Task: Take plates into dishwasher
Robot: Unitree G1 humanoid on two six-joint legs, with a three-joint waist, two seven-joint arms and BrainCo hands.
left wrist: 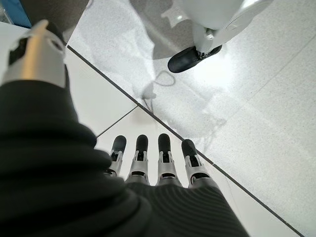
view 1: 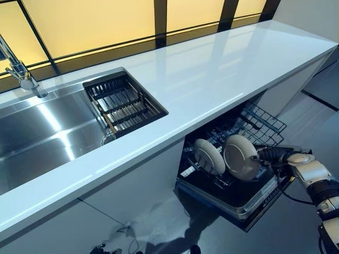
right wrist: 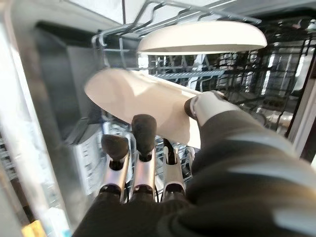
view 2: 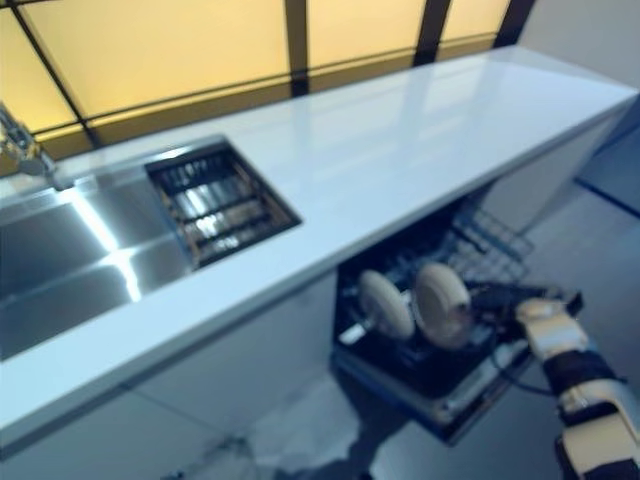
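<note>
The dishwasher's lower rack is pulled out under the white counter. One white plate stands on edge in it. My right hand reaches in from the right and pinches a second plate between thumb and fingers. The right wrist view shows the thumb on this plate and the fingers under it. The other plate stands just to its left, and shows past it in the right wrist view. My left hand hangs over the floor with straight fingers, empty.
The white counter runs above the dishwasher. A steel sink with a dark drain basket and a faucet lies at the left. A wire upper rack sticks out behind the plates.
</note>
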